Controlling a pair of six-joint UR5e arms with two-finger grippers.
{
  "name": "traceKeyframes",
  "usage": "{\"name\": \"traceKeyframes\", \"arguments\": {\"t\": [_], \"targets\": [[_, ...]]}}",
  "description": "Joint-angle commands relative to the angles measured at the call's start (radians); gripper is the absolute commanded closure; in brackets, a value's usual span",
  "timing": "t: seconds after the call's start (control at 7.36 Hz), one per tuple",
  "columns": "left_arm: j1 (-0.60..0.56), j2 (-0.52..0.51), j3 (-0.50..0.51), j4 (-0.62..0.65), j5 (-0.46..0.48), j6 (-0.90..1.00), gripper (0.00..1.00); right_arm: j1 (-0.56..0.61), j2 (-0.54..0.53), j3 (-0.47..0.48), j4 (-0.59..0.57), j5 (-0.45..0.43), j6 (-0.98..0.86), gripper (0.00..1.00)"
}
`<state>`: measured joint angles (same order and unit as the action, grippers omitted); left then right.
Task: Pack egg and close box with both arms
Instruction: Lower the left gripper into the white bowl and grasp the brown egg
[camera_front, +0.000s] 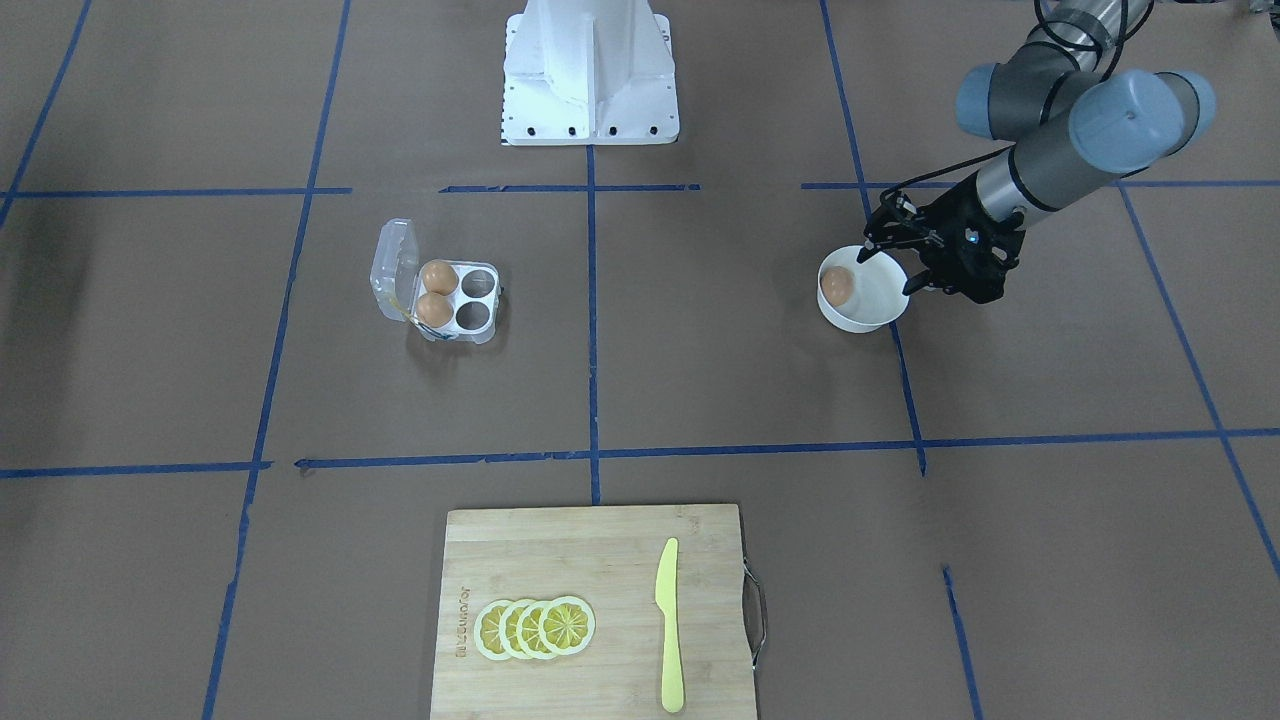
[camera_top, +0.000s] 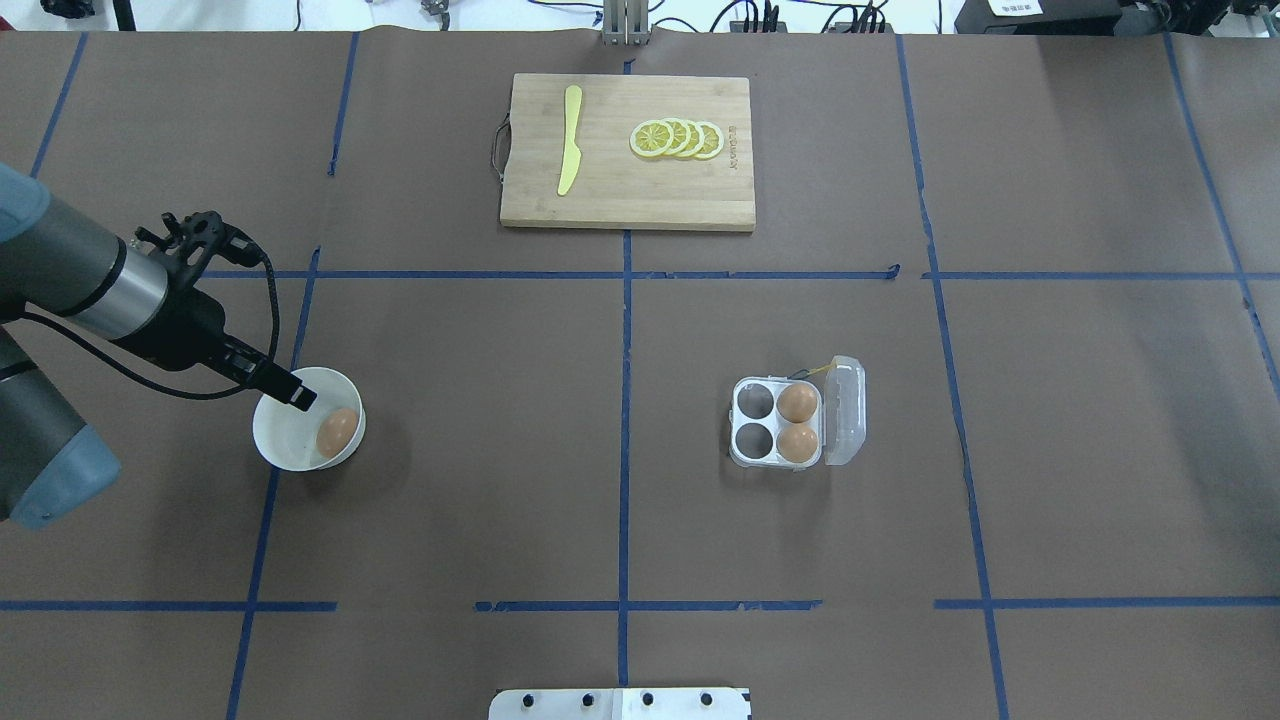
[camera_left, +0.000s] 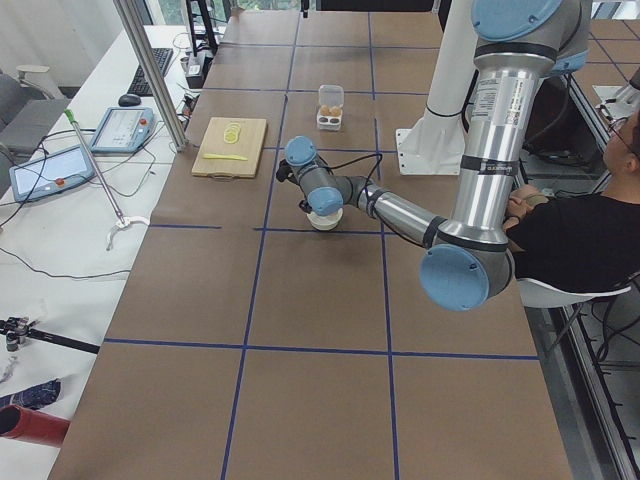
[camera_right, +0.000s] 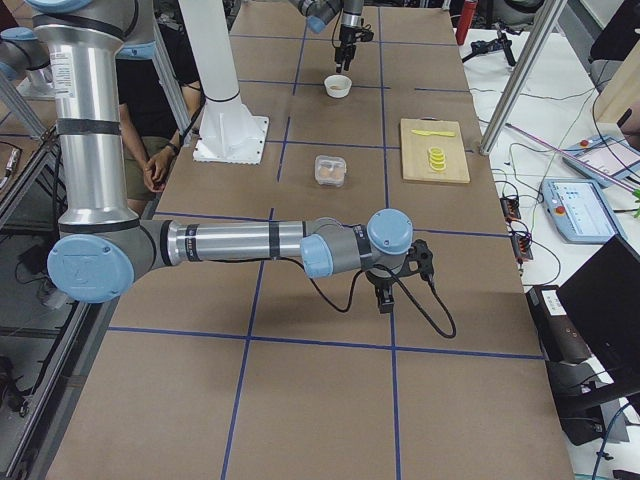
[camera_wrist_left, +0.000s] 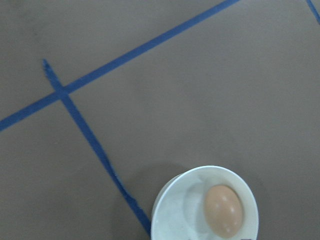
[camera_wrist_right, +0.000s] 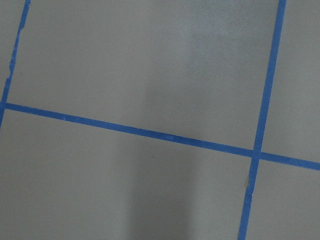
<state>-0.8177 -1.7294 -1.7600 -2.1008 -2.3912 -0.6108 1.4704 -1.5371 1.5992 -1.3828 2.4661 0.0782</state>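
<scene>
One egg (camera_front: 838, 285) lies in a round white bowl (camera_front: 872, 312); it also shows in the overhead view (camera_top: 337, 431) and the left wrist view (camera_wrist_left: 223, 210). My left gripper (camera_front: 888, 272) hangs just above the bowl's rim, open and empty. The clear box (camera_front: 478, 300) stands apart with its lid (camera_front: 392, 268) open; two eggs (camera_front: 438, 276) fill the cells by the hinge and two cells are bare. My right gripper (camera_right: 385, 300) shows only in the exterior right view, low over bare table far from the box (camera_right: 330, 170); it is empty, but I cannot tell whether it is open.
A wooden cutting board (camera_front: 560, 560) with lemon slices (camera_front: 535, 627) and a yellow knife (camera_front: 669, 625) lies at the table's far side from the robot. The white base pedestal (camera_front: 590, 70) stands at the robot's side. A seated person (camera_left: 580, 235) is beside the table.
</scene>
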Motion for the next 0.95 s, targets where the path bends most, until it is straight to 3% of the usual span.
{"name": "traceKeyframes", "arguments": {"t": [0.0, 0.68, 0.82], "targets": [[0.032, -0.019, 0.045, -0.002, 0.033, -0.021, 0.26, -0.001, 0.000, -0.005, -0.001, 0.002, -0.001, 0.00], [0.083, -0.041, 0.077, -0.002, 0.050, -0.017, 0.31, -0.001, 0.005, -0.008, -0.001, 0.001, -0.001, 0.00], [0.092, -0.041, 0.079, -0.002, 0.052, -0.017, 0.37, -0.001, 0.005, -0.008, -0.001, 0.001, -0.001, 0.00]]}}
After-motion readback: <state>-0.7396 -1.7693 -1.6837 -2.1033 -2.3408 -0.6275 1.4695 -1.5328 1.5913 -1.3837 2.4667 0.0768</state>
